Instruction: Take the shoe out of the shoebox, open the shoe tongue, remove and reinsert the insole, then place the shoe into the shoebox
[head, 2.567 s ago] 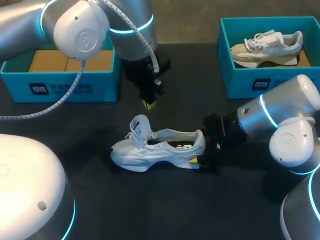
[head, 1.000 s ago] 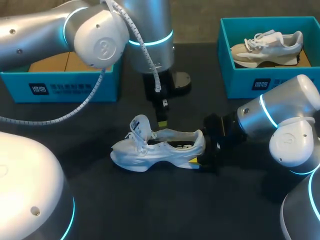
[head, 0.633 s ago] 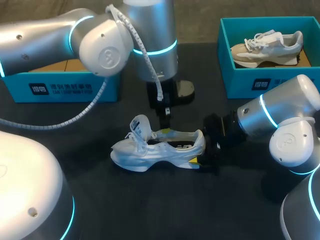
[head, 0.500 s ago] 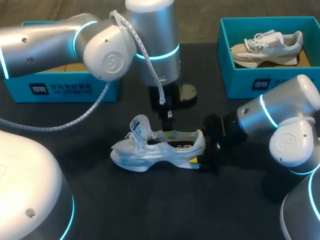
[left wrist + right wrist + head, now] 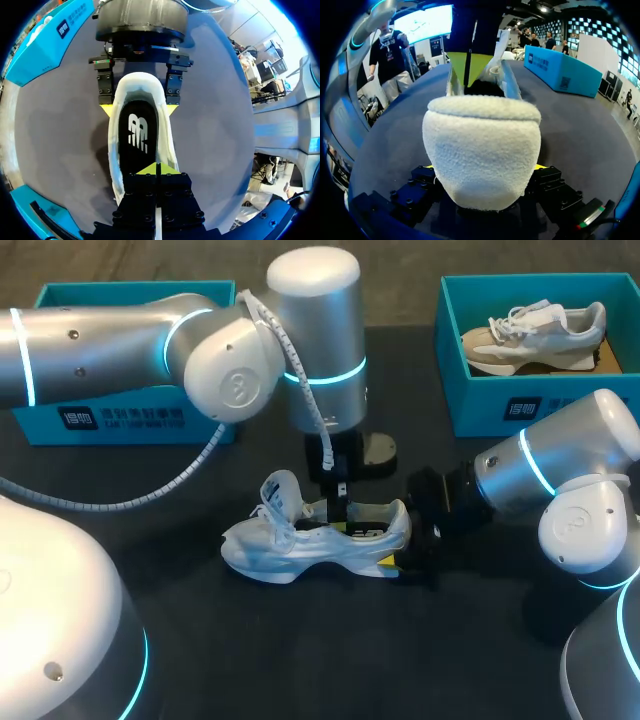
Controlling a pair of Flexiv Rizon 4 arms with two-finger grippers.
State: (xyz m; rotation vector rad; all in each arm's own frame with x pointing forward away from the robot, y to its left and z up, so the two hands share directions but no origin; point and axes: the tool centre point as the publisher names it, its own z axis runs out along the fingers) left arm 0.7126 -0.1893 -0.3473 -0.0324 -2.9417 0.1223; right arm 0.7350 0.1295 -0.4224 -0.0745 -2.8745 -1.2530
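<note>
Left gripper [image 5: 341,512] points straight down into the mouth of a white shoe [image 5: 300,545], its two yellow tips pressed together just above the dark insole [image 5: 137,142]. No gap shows between the tips. Whether they have nipped any of the insole cannot be told.

Right gripper [image 5: 139,107] has hold of the shoe's heel, one yellow tip on each side of it, both touching.

The shoe sits upright on its sole near the middle of the dark worktop [image 5: 300,660], with its toe toward the left edge and its heel toward the right edge. Its tongue [image 5: 282,488] is pulled up and forward, so that step looks done. The insole lies flat inside, so the step in hand seems to be taking it out. The next move likely calls for the left gripper to part its tips, catch an edge of the insole and draw it upward while the right gripper keeps the heel steady.

The left arm comes in from the left edge and bends so that its wrist hangs upright over the shoe. The right arm comes in low from the right edge, with its wrist slanting down toward the worktop.

One teal shoebox [image 5: 130,415] stands at the far left corner. Another box [image 5: 500,400] at the far right corner holds a second shoe [image 5: 535,335].
</note>
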